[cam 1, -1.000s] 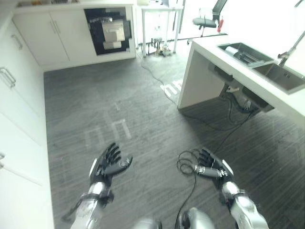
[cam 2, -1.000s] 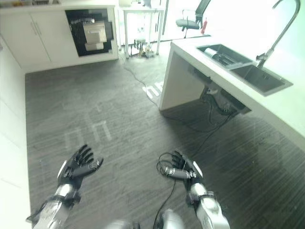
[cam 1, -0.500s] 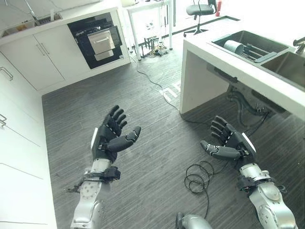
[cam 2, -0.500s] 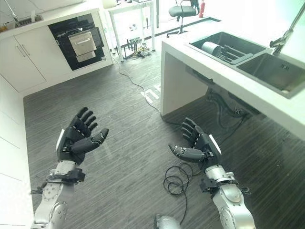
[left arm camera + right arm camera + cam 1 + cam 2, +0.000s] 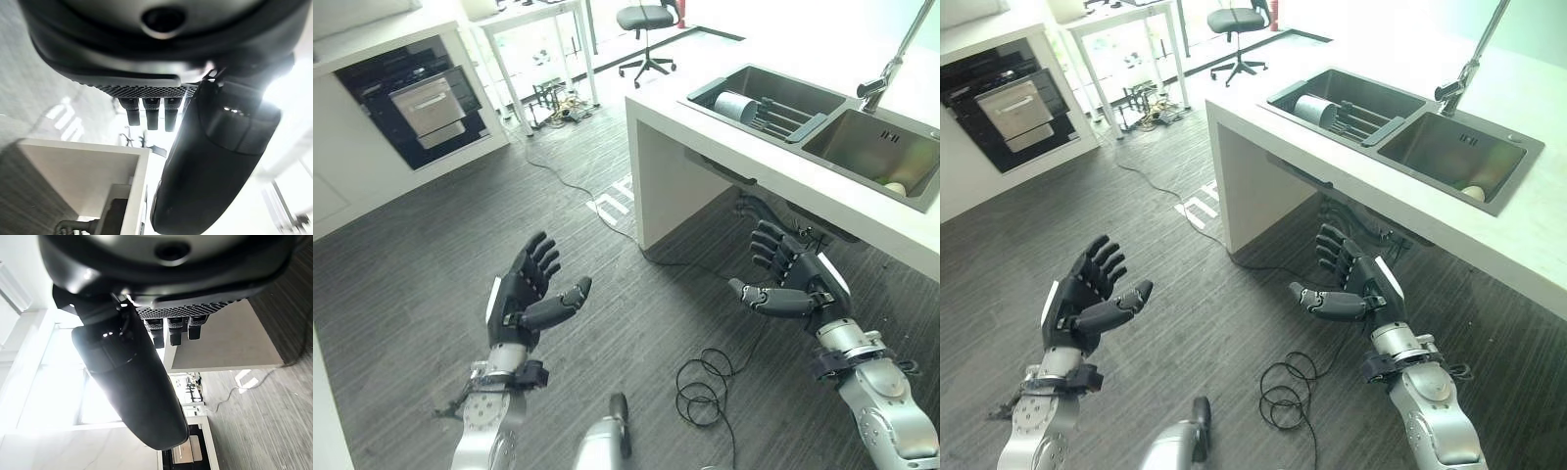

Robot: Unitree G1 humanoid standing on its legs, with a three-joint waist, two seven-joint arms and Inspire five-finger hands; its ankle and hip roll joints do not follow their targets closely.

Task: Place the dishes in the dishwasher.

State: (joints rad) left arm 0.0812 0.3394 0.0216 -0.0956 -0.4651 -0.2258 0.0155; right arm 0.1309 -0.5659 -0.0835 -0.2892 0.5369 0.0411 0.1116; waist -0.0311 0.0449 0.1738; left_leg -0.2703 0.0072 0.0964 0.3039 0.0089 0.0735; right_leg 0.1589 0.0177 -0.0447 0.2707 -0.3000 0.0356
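Oven (image 5: pixel 416 103): a dark built-in unit in the white cabinets at the far left; its inside is too dark to make out, and I cannot tell if it is an oven or the dishwasher.
Left hand (image 5: pixel 521 299): it is raised above the dark striped floor (image 5: pixel 431 284) at the near left, with the fingers straight and spread and the thumb standing out to the right. It holds nothing and touches nothing. In its wrist view the fingers (image 5: pixel 152 111) show as short straight stubs past the palm.
Table (image 5: pixel 524 20): a white table at the far middle, cut off by the top edge; things lie under it but they are too small to name.
Chair (image 5: pixel 646 24): a dark office chair on wheels, far, just right of the table.
Counter (image 5: pixel 705 147): a white island at the right, with a sink of two basins in it.
Left basin (image 5: pixel 769 103): here is a rack with one pale cylinder, like a cup, lying on its side; the rest of the rack is hard to read.
Right basin (image 5: pixel 876 157): a small pale object (image 5: pixel 895 188) lies at its near right corner; its kind I cannot tell.
Tap (image 5: pixel 891 61): it stands behind the basins, its top cut off.
Right hand (image 5: pixel 798 284): it is raised in the air at the near right, in front of the counter, fingers straight and apart, thumb pointing left. It is empty and touches nothing.
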